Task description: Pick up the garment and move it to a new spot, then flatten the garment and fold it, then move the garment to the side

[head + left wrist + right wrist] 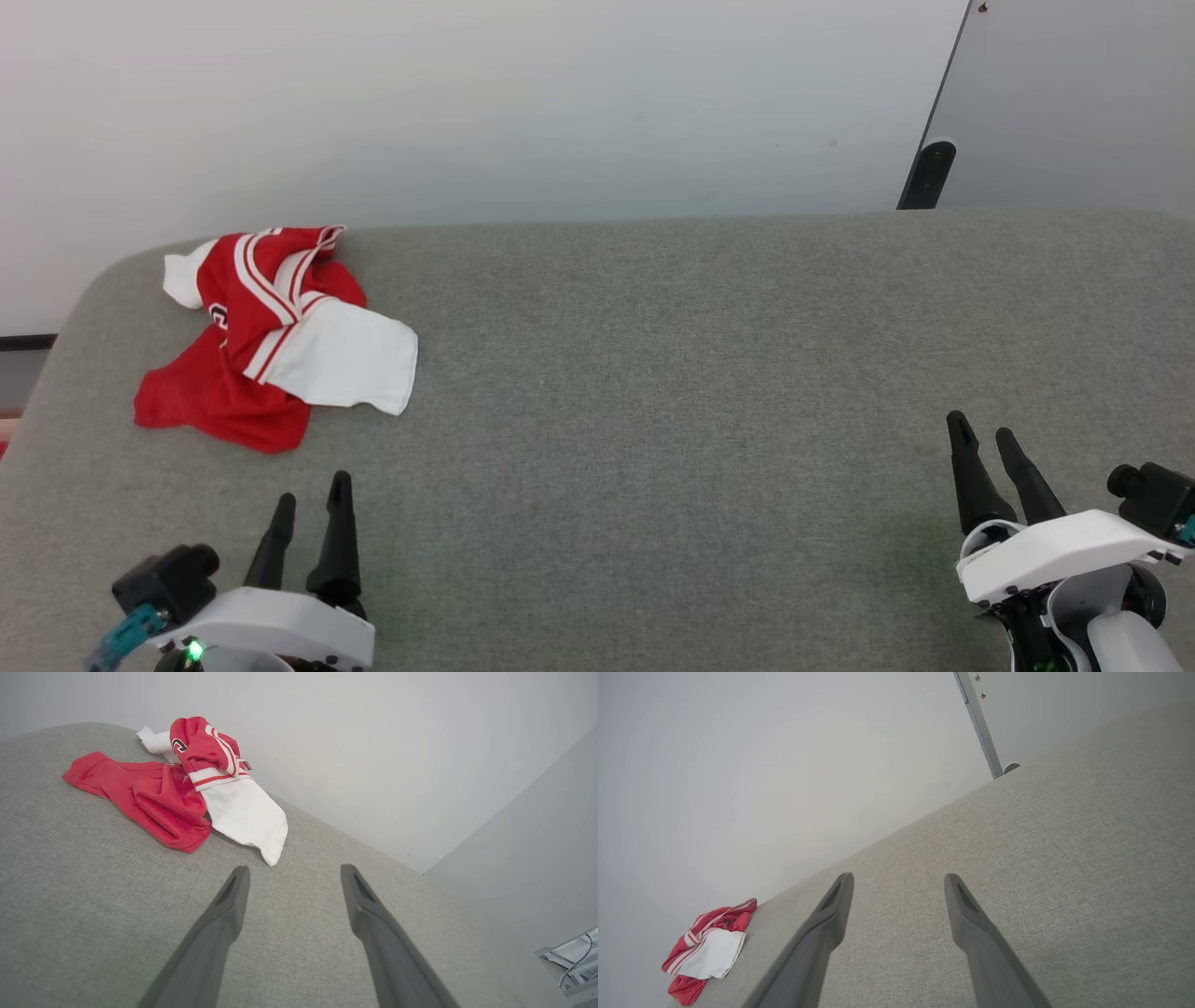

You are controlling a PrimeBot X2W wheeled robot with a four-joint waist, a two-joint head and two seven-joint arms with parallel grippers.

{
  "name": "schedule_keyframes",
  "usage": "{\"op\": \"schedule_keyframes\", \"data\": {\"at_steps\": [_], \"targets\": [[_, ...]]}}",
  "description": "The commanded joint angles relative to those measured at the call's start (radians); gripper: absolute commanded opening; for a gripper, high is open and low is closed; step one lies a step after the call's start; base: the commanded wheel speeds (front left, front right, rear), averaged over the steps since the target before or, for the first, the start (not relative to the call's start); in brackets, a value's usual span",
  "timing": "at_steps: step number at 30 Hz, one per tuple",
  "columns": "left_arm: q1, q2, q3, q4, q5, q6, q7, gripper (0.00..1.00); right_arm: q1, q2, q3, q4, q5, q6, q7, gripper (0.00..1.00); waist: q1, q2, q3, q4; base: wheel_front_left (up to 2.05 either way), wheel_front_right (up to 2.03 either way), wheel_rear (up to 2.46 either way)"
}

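The garment (271, 336) lies crumpled at the far left of the grey padded table (700, 392), red with white panels and striped trim. My left gripper (313, 487) stands open just in front of it, short of the fabric and holding nothing. In the left wrist view the garment (187, 788) lies beyond the open left gripper (293, 873). My right gripper (980, 431) is open near the table's front right, far from the cloth. In the right wrist view the garment (707, 952) is small at the lower left, away from the open right gripper (899, 880).
A pale wall (467, 103) rises behind the table's far edge. A dark-edged grey panel with a black foot (926, 175) stands at the back right. The table's left corner is rounded beside the garment. Some cabling and equipment (572, 963) sit beyond the table's right side.
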Motion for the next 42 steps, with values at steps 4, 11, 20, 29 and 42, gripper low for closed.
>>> {"op": "schedule_keyframes", "data": {"at_steps": [4,11,20,29,42], "targets": [[0.000,0.014,-0.007,0.001,0.073,0.012,-0.019,1.00,-0.029,-0.013,0.016,0.009,-0.079,0.000,-0.018,1.00,0.0000,0.0000,-0.002,0.000,0.00,0.00,0.00],[0.008,0.017,-0.010,0.001,0.141,0.015,-0.038,1.00,-0.036,-0.014,0.024,0.022,-0.152,0.000,-0.037,1.00,0.0000,0.0000,-0.005,0.000,0.00,0.00,0.00],[0.013,0.019,-0.002,0.004,0.213,0.002,-0.060,1.00,-0.043,-0.019,0.023,0.031,-0.230,0.000,-0.059,1.00,0.0000,0.0000,-0.005,-0.004,0.00,0.00,0.00],[0.004,0.010,0.009,0.007,0.272,-0.012,-0.081,1.00,-0.054,-0.025,0.027,0.044,-0.290,0.000,-0.081,1.00,0.0000,0.0000,0.003,-0.004,0.00,0.00,0.00],[0.010,0.006,0.029,0.010,0.358,-0.030,-0.109,1.00,-0.054,-0.017,0.009,0.034,-0.404,0.000,-0.109,1.00,0.0000,0.0000,0.009,-0.002,0.00,0.00,0.00]]}}
